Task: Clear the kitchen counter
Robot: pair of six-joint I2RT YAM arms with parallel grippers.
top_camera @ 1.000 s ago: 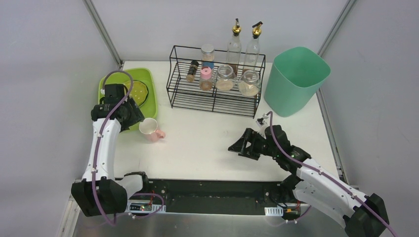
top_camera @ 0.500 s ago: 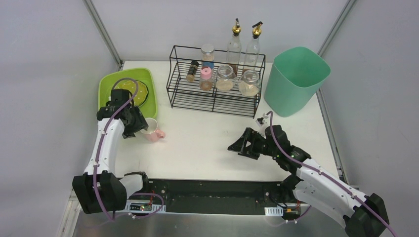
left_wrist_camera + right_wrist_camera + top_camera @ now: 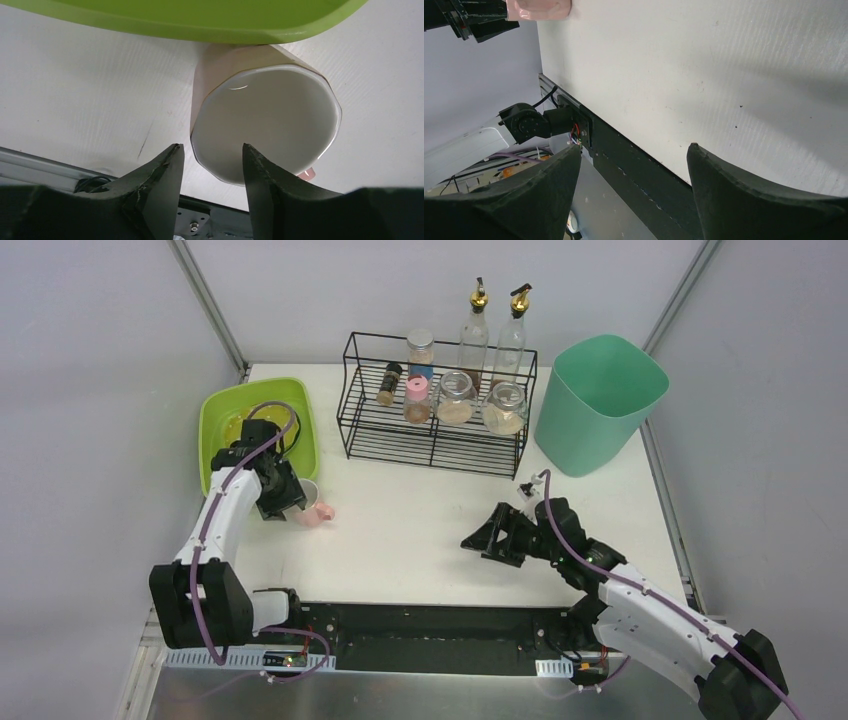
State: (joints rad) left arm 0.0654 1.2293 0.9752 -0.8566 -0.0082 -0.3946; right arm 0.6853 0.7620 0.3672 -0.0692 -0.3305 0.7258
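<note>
A pink mug with a white inside stands upright on the kitchen counter, close against the lime-green tub. My left gripper hangs over the mug's rim, one finger over the mug's inside and the other outside its wall. The jaws are open, with a gap on both sides of the wall. My right gripper hovers open and empty over the counter's front right part.
A black wire rack with spice jars and two oil bottles stands at the back centre. A mint-green bin stands at the back right. The tub's rim lies just beyond the mug. The black front rail runs along the near edge.
My left gripper has moved from over the tub down and right onto the mug, and its jaws have narrowed. The right arm has barely moved.
</note>
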